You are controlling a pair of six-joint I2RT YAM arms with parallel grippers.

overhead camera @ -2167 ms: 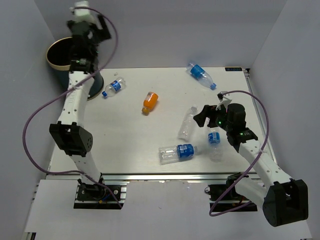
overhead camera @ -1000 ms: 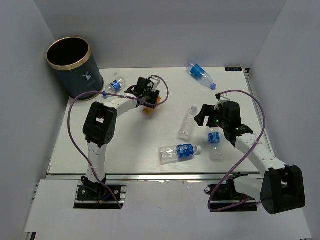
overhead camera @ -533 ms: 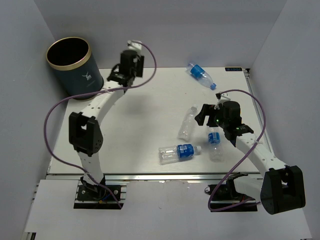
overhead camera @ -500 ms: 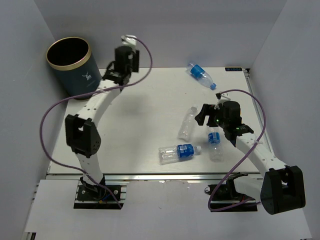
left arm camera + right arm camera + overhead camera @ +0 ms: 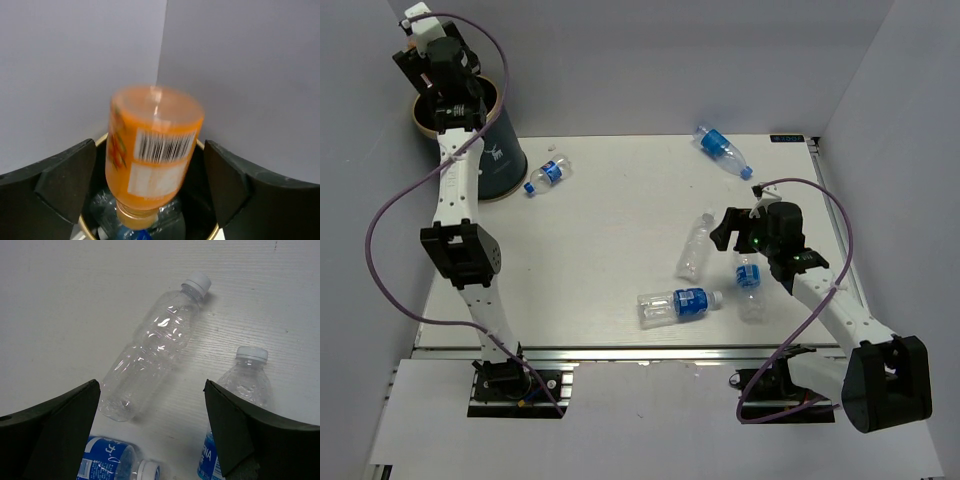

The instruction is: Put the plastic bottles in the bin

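Swung over the bin (image 5: 500, 163), left claw (image 5: 150, 170) gapes around blurred orange bottle (image 5: 156, 145); right claw (image 5: 151, 390) spread too.

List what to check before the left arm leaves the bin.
1. Left gripper open: ok, its fingers stand clear of the orange bottle.
2. Orange bottle over the bin mouth: ok, cap down above it.
3. Orange bottle fully inside: not ok, it is still between the fingers.
4. Right gripper open: ok, above the unlabelled bottle.
5. Table cleared: not ok, five bottles lie on it, one a blue-labelled bottle beside the bin.
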